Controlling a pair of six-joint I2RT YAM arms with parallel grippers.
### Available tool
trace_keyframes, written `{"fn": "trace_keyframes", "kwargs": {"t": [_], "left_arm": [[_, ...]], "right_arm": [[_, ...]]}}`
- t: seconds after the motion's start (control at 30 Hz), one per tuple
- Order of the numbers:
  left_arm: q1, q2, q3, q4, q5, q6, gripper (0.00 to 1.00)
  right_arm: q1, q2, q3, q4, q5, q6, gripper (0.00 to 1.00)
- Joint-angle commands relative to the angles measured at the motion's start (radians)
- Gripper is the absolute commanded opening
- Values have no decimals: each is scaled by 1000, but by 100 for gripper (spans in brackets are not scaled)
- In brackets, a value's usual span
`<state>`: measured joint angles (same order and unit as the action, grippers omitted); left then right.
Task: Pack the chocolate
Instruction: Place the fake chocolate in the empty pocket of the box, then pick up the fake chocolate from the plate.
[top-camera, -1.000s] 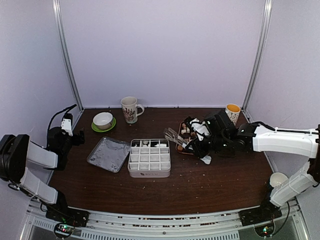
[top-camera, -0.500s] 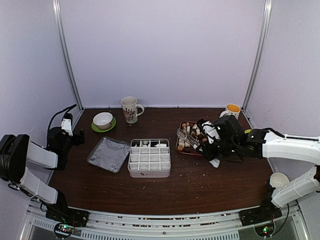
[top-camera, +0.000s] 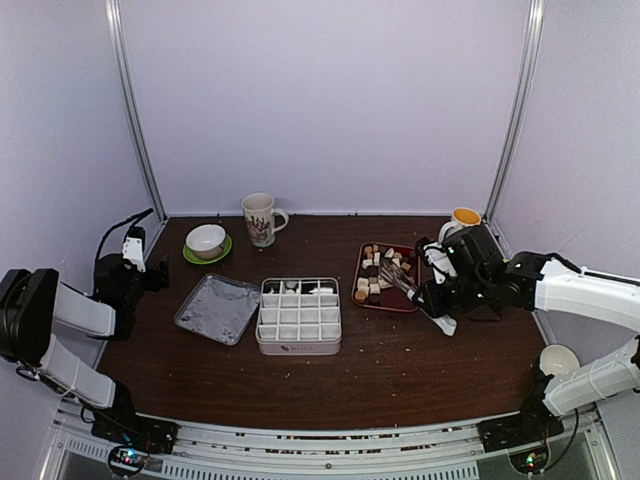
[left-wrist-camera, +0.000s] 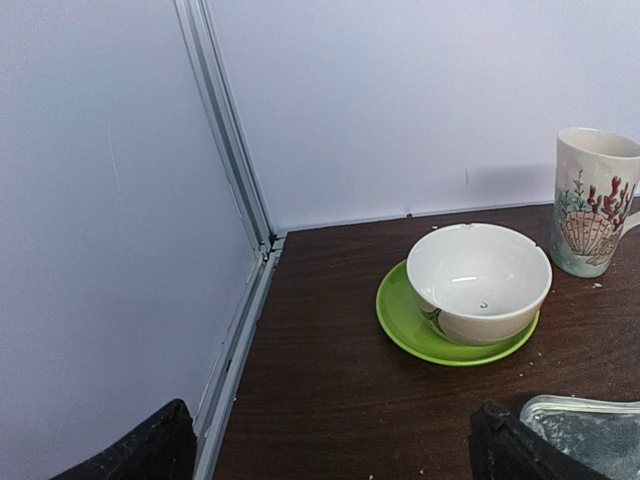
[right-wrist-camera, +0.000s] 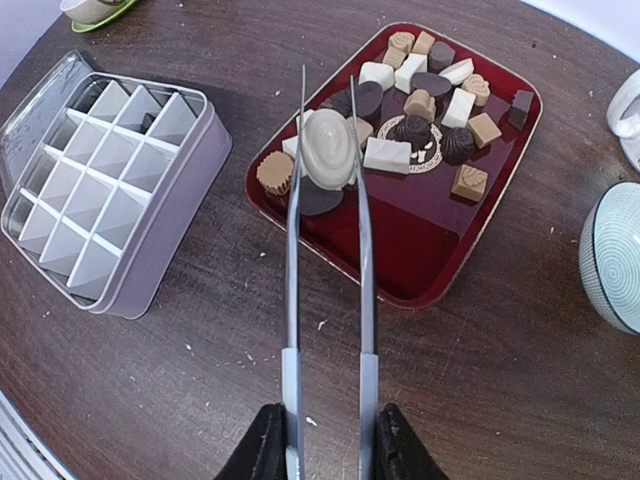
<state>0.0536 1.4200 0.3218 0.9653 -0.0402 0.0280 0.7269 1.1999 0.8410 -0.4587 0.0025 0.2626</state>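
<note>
While the right gripper (top-camera: 436, 293) clamps the silvery tongs (top-camera: 405, 283) above the red tray (top-camera: 400, 304), the divided box (top-camera: 298, 316) lies to its left. Left wrist: left gripper (left-wrist-camera: 330, 455) spread wide, idle, facing a bowl (left-wrist-camera: 480, 280). Right wrist: tongs pinch a white chocolate (right-wrist-camera: 328, 148) over the tray; keep the squeeze steady and lower it onto a free spot there.

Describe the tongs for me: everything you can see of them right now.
The tongs are two long, thin, silvery blades that look like metal, white near the handle end. The right tool grips that end, squeezing the blades almost parallel. Their tips pinch an oval white chocolate from both sides. They reach over an edge of the red tray; their height above it cannot be judged.
</note>
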Motion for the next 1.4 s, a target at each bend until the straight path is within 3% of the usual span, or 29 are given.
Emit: {"fn": "trace_keyframes", "kwargs": {"t": [0.0,0.97,1.37], "left_arm": [[8,5,19,27,11,4,98],[8,5,19,27,11,4,98],[8,5,19,27,11,4,98]], "right_arm": [[-6,3,13,-22,-23,36,24],[-42,-2,36,-120,2,85,26],[-71,51,53,-161,-58,92,28]]}}
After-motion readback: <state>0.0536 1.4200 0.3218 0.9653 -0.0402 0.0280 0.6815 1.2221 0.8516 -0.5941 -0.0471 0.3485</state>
